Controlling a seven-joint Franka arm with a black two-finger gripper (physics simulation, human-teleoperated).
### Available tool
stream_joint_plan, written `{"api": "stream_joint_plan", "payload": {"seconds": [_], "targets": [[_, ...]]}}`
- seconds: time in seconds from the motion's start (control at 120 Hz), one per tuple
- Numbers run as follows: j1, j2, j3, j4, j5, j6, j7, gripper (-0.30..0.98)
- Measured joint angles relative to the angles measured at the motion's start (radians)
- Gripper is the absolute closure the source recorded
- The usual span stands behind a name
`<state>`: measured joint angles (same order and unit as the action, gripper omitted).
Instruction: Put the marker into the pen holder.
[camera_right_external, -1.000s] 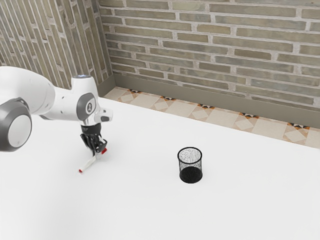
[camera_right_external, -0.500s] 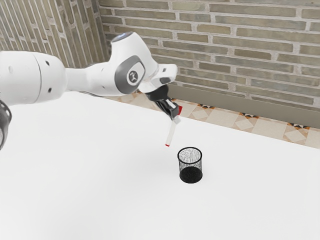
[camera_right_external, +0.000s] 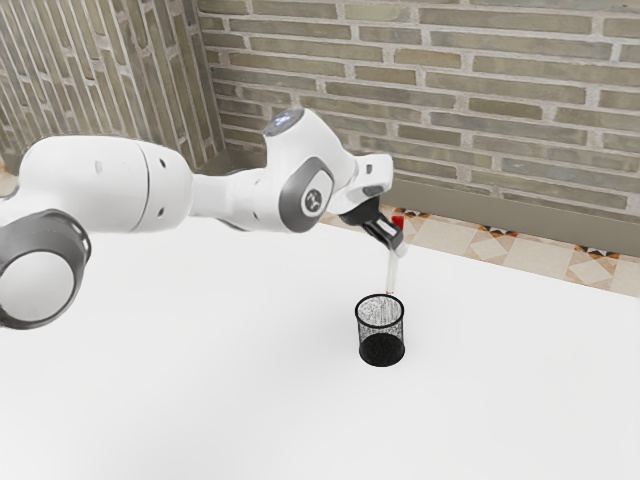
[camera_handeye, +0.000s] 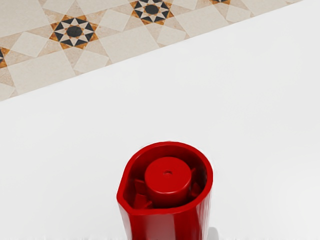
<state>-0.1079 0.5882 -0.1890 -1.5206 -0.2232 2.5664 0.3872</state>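
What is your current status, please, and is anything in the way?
Black two-finger gripper shut on white, red-capped marker. Marker roughly upright, cap up, not yet in black wire-mesh pen holder. Holder's rim possibly in the way.

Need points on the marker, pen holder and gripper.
Marker (camera_handeye: 167, 184): wrist view, round plug inside its red end.
Pen holder (camera_right_external: 382, 346): exterior view, front of its mesh wall.
Gripper (camera_right_external: 396, 245): exterior view, midway between its fingertips.

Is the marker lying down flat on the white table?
No, the marker is held nearly upright in the gripper, with its red end on top.
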Motion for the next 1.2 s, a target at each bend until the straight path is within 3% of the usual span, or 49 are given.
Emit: {"api": "stream_joint_plan", "payload": {"seconds": [0.233, 0.508, 0.833, 1.067, 1.133, 1.2], "targets": [[-0.003, 0.036, 0.003, -0.007, 0.001, 0.048, -0.009, 0.78], [-0.011, -0.196, 0.002, -0.238, -0.025, 0.062, -0.015, 0.78], [-0.009, -0.167, 0.002, -0.306, -0.056, 0.097, -0.015, 0.78], [-0.009, -0.18, -0.002, -0.305, -0.078, 0.092, 0.019, 0.31], [-0.011, -0.308, 0.037, -0.291, -0.042, -0.021, 0.031, 0.23], [-0.004, -0.507, 0.097, -0.228, 0.043, -0.262, 0.03, 0.17]]}}
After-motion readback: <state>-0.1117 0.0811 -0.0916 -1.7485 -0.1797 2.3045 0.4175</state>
